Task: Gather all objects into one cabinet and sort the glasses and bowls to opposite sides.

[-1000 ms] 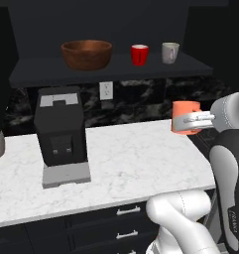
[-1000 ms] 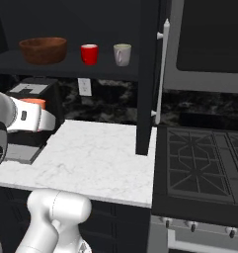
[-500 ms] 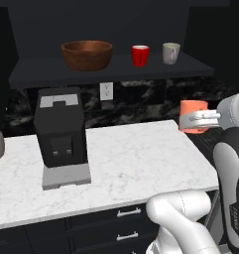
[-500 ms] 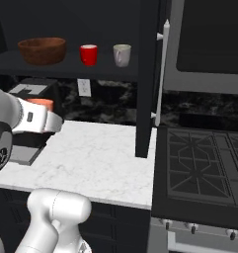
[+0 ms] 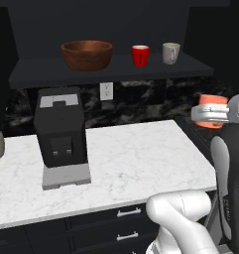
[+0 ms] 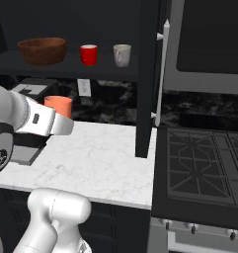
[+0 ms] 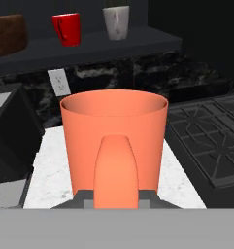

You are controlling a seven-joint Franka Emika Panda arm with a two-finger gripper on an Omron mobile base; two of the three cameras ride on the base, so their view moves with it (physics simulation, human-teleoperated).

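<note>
**Ana:** Carrying the orange cup (image 7: 113,141), that's the job right now. The gripper (image 5: 209,115) is clamped tight on it, upright, mouth up, with the handle facing the hand camera.

**Ben:** And where does it hang against the cabinet shelf (image 5: 111,70)?

**Ana:** Below the shelf and out in front of it, over the marble counter (image 5: 131,158), clear of the surface. The other three pieces are already up there: the wooden bowl (image 5: 87,54) toward the left end, then the red cup (image 5: 140,54), then the off-white mug (image 5: 171,52) nearest the right end.

**Ben:** So bowl one side, cups the other. One piece left to gather, by the look of it.

**Ana:** That's the read. The sorting looks right already, and this cup is the last one out.

**Ben:** What does the next move ask for?

**Ana:** A lift above shelf level, then a reach inward toward the cups' end. The gap between the red cup and the mug looks narrow, so the spot has to be chosen carefully, keeping the orange cup level and away from both neighbours.

**Ben:** And well away from the bowl.
</note>
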